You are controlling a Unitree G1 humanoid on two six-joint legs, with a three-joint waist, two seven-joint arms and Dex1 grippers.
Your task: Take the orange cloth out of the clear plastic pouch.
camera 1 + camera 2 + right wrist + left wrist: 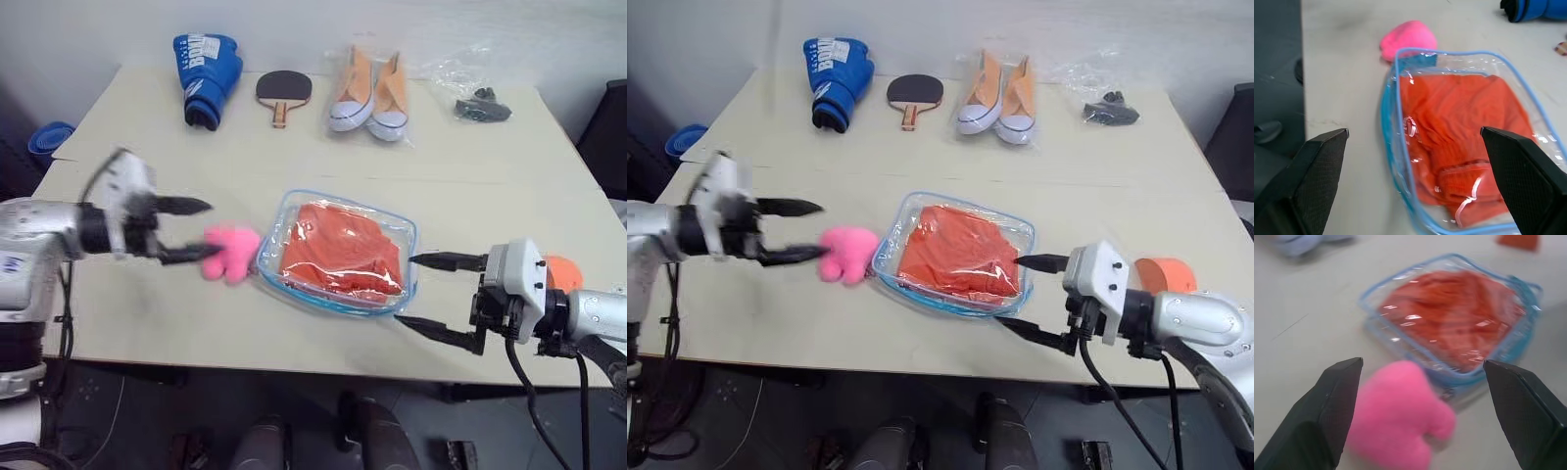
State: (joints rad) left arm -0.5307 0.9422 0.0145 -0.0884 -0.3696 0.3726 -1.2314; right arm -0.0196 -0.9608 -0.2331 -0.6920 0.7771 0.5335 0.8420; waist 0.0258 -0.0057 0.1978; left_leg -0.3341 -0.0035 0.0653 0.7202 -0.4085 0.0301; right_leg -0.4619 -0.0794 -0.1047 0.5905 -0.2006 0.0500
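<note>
Clear plastic pouch [338, 257] lies flat at centre of tabletop [147, 127], orange cloth [341, 250] fully inside it. Pink plush [231, 252] touches the pouch edge at 9 o'clock. Left gripper [201, 230], fingers apart and empty, hovers just beside the plush at 9 o'clock. Right gripper [418, 290], fingers apart and empty, hovers above the pouch's 4 o'clock corner, not touching it. Blue boxing glove [206, 76], paddle [283, 93], sneakers [370, 93] at 12 o'clock edge.

Silver arms, black fingers

Each gripper, left [196, 231] and right [425, 292], has a white housing and black cables (trailing loosely).
</note>
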